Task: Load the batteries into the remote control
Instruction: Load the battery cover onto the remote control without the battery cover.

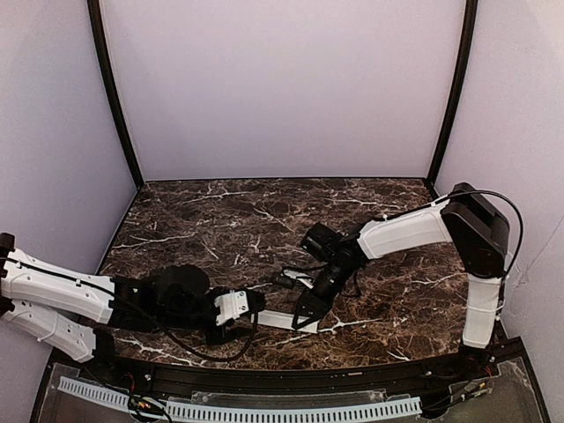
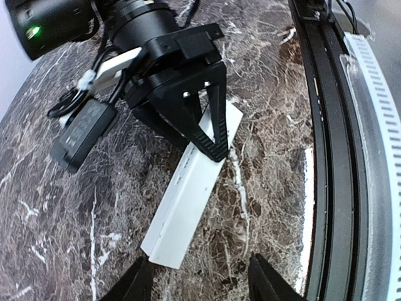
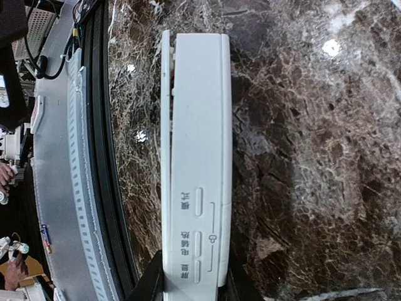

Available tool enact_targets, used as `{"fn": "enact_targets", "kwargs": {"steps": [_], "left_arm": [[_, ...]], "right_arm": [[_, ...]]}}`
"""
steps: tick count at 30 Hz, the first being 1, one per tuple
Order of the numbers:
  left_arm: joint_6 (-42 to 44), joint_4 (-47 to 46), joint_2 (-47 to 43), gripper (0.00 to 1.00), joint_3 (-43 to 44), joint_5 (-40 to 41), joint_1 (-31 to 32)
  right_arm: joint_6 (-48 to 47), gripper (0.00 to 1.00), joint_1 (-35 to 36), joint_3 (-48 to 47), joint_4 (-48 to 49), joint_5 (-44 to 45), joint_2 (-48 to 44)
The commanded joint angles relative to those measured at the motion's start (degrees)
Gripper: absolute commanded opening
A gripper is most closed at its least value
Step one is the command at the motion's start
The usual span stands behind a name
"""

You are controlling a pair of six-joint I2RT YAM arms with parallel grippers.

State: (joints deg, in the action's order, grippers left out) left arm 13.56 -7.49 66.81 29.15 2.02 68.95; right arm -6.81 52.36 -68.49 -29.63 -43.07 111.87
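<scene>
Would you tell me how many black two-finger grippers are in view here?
2. The left gripper stands open at one end of the slim white bar-shaped remote on the dark marble table; the right gripper clamps its other end.

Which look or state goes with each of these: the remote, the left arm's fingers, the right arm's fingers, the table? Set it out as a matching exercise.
Things:
1. remote
2. left arm's fingers
3. right arm's fingers
4. table

States:
A. clamped on one end of the remote
B. dark marble with pale veins
C. white bar lying on the table
D. apart, holding nothing, by the remote's free end

Pairs: 1-C, 2-D, 3-A, 4-B
</scene>
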Motion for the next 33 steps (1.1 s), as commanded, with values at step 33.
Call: {"fn": "enact_targets", "kwargs": {"steps": [33], "left_arm": [[21.9, 7.1, 29.4, 0.35, 18.2, -6.2, 1.1]], "right_arm": [[-5.6, 0.24, -1.4, -4.1, -4.6, -18.1, 8.1]]}}
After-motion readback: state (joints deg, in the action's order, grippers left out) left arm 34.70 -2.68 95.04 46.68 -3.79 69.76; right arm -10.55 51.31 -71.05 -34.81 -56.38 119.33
